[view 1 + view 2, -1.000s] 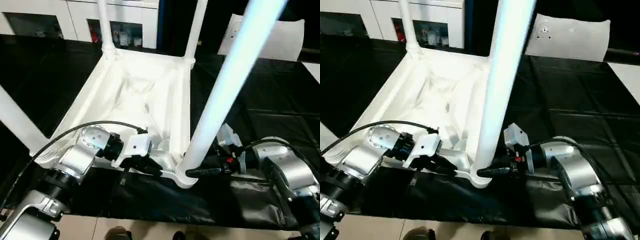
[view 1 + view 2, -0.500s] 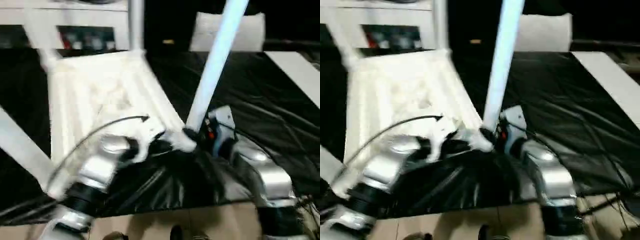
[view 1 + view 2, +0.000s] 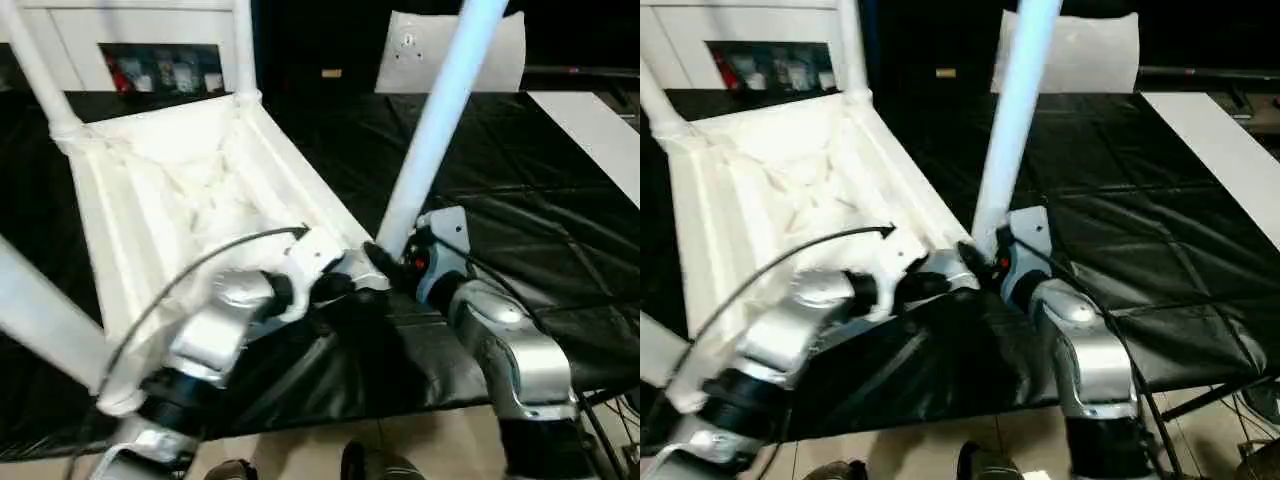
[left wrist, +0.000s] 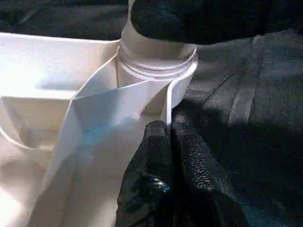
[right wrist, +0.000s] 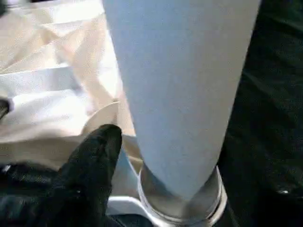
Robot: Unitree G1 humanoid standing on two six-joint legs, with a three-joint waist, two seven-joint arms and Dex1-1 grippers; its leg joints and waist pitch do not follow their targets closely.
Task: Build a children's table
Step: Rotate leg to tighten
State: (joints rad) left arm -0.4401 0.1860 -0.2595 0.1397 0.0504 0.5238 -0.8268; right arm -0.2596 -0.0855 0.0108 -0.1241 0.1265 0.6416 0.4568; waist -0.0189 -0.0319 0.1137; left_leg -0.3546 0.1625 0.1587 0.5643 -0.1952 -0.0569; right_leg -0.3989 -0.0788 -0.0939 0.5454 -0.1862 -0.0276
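The white tabletop (image 3: 150,200) lies upside down on the black cover, ribs up, with a leg standing in each corner socket. The near right leg (image 3: 430,130) rises from its socket (image 4: 156,66). My left gripper (image 3: 345,283) is shut on the tabletop's thin rim right beside that socket, its fingers (image 4: 161,156) pinching the wall. My right gripper (image 3: 385,262) stands open around the base of the near right leg. One black finger (image 5: 94,156) sits just off the leg; the other is hidden behind it. Two far legs (image 3: 243,50) and the near left leg (image 3: 40,320) stand upright.
The black-covered work table (image 3: 520,200) ends just in front of my arms, with floor below. A white panel (image 3: 450,50) leans at the back, a white cabinet (image 3: 120,50) stands behind, and a white board (image 3: 590,130) lies at the right.
The whole picture has swung, so the camera moved. My right gripper's jaws have widened at the base of the near right leg. My left gripper stays shut on the rim.
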